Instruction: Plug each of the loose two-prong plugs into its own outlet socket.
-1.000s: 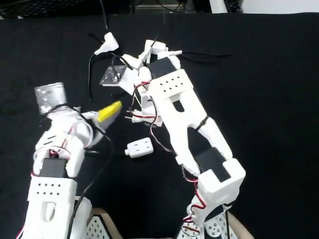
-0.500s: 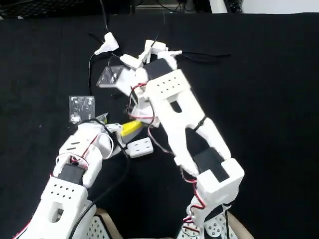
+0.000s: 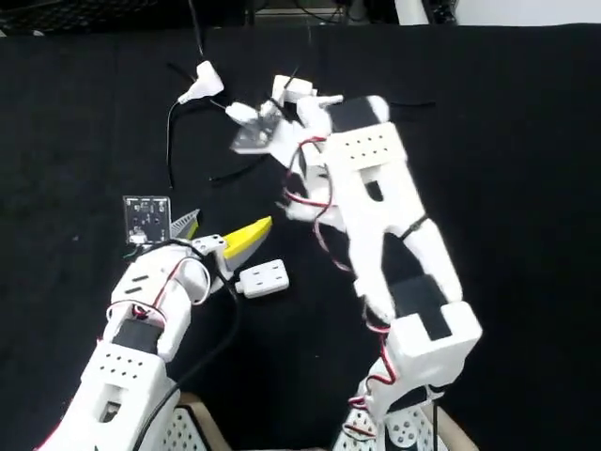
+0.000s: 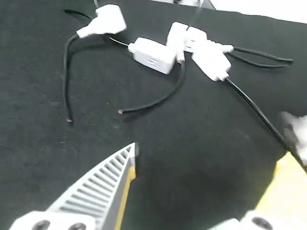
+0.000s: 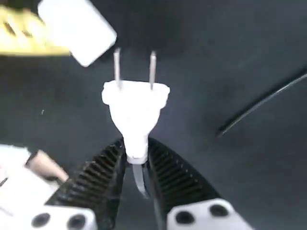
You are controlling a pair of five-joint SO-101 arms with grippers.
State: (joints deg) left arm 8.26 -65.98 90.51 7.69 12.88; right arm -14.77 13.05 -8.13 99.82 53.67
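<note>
white plug point(image 5: 135, 112) clamped by its tail in right end effector point(image 5: 135, 146); left end effector point(image 3: 232, 220) apart

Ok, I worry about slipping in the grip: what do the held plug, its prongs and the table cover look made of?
Plug: smooth white moulded plastic, by its even, faintly glossy surface. Prongs: bare metal, grey with a dull shine. Table cover: probably matte black cloth; it shows no glare, weave unclear.

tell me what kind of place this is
Likely a robotics lab bench: a table draped in black cloth, a left arm and right arm mounted side by side, and test pieces such as an outlet socket and plug.
</note>
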